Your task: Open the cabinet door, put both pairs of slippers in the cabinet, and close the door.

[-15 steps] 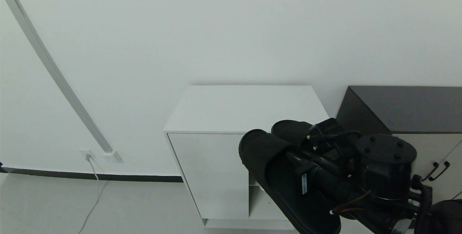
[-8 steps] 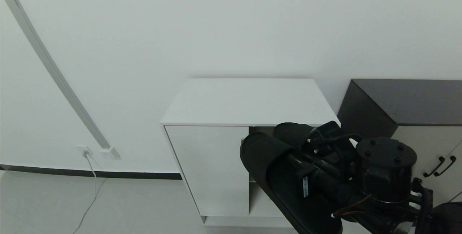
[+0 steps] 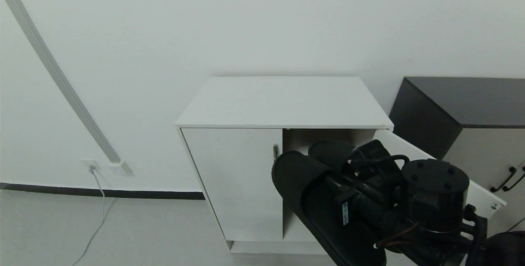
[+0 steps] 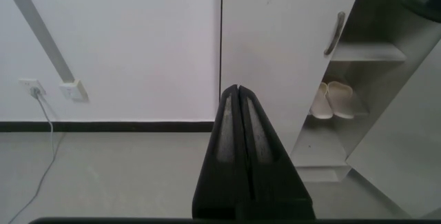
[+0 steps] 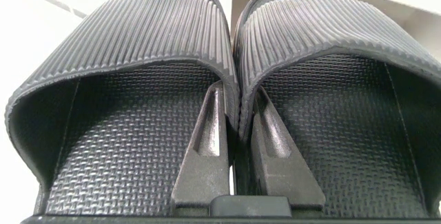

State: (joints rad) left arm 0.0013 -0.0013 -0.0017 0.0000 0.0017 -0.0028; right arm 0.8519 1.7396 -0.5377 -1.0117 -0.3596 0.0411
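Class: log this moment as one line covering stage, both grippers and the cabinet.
stage: black slippers held before cabinet | right gripper: shut on black slippers | left gripper: shut, empty | right door: open | white slippers: inside cabinet

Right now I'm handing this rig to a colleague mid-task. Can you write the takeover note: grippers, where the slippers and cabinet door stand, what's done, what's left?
Left gripper: shut and empty, facing the cabinet.
Right gripper: shut on the black slippers, one finger inside each, pinching their inner walls together in front of the cabinet's open side.
Light slippers: on a shelf inside the cabinet.
Right door is open; left door is shut.
Done: door opened, light pair in.
Left: set the black pair inside, then close the right door.
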